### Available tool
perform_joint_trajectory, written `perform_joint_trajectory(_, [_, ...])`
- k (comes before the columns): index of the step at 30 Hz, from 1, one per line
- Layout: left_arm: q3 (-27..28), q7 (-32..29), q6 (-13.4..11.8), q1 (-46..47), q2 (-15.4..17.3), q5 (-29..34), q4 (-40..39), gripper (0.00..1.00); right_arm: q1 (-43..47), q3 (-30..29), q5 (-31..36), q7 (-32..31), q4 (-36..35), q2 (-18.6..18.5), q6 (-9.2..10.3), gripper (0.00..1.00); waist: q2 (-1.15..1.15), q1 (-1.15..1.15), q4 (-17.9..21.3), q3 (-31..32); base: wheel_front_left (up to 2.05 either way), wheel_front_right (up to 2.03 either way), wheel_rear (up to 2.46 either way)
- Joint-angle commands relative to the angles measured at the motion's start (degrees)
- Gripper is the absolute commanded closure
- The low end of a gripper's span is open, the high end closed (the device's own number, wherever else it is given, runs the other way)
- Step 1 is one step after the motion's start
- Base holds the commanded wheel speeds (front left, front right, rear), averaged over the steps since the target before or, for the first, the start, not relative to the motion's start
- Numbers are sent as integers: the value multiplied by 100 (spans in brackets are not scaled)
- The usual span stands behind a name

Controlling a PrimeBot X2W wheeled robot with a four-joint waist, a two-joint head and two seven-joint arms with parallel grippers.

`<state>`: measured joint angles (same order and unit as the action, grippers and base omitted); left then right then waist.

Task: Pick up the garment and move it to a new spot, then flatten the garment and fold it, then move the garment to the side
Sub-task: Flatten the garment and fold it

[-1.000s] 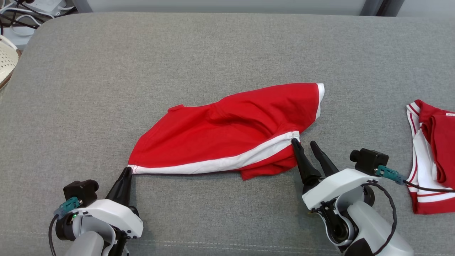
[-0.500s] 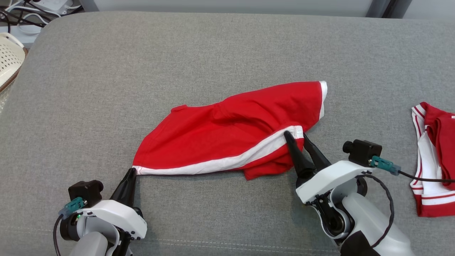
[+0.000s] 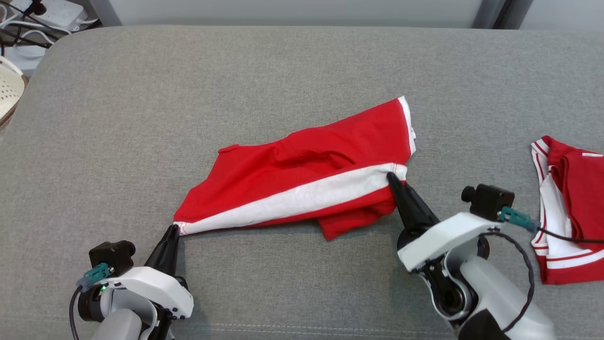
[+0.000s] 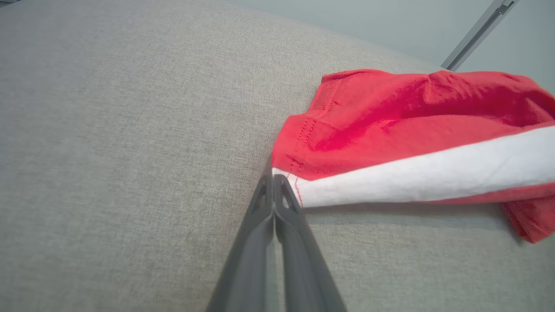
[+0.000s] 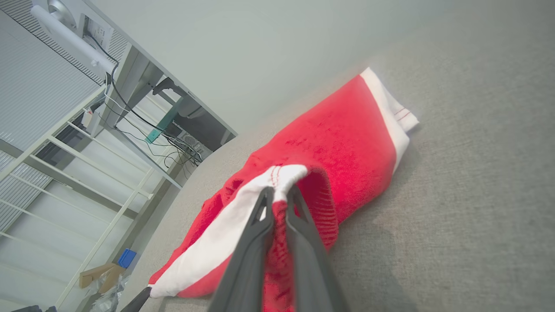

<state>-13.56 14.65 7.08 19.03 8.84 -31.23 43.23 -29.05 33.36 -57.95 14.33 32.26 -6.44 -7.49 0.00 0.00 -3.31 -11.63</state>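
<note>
Nearest the robot, at about 7 o'clock in the head view, the left gripper (image 3: 174,229) has its jaws pressed together on the tip of the garment's (image 3: 306,160) white band. The left wrist view shows that corner caught right at the fingertips (image 4: 274,181), with the cloth running off toward 2 o'clock. At about 4 o'clock the right gripper (image 3: 392,177) pinches the other end of the same band. In its wrist view the white hem sits between the two fingers (image 5: 265,197) and a red fold bulges just beyond them. So both ends of one edge look held, and the band is drawn fairly straight between the two grips. The rest of the garment lies past that line, toward 12 o'clock on the grey cushion (image 3: 236,80), rumpled, with a flap tucked under at 5 o'clock of its middle. By my reading it is gripped but not yet flattened. Whether it has already been carried to its new spot I cannot tell. Spreading, folding and setting it aside all appear left. Farther out at 3 o'clock, well apart, lies a second red-and-white garment (image 3: 566,189).
</note>
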Motion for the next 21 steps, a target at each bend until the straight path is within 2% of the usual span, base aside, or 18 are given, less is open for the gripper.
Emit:
perform_joint_trajectory(1, [207,35,41,86,162,43,-103,100,172,114,-9,67,-172,8,0,100,0,0,45,43,0,0,0])
perform_joint_trajectory(8, [-165,35,41,-6,129,-181,-35,100,551,600,-138,67,-379,-206,0,100,0,0,191,137,0,0,0])
perform_joint_trajectory(15, [-463,35,41,-35,240,-515,-51,100,617,681,-209,67,-414,-289,0,100,0,0,291,161,0,0,0])
perform_joint_trajectory(16, [-480,35,41,-32,260,-551,-51,96,604,688,-211,67,-415,-289,0,100,0,0,300,158,0,0,0])
perform_joint_trajectory(17, [-487,35,41,-28,280,-573,-50,61,590,689,-212,67,-416,-285,0,100,0,0,306,155,0,0,0])
perform_joint_trajectory(18, [-483,35,41,-21,296,-584,-51,7,579,691,-210,67,-417,-281,0,100,0,0,309,153,0,0,0])
perform_joint_trajectory(19, [-481,35,41,-18,307,-592,-49,0,569,698,-205,67,-418,-276,0,100,0,0,312,150,0,0,0])
perform_joint_trajectory(21, [-484,35,41,-8,324,-608,-49,0,550,710,-191,67,-417,-267,0,100,0,0,313,140,0,0,0])
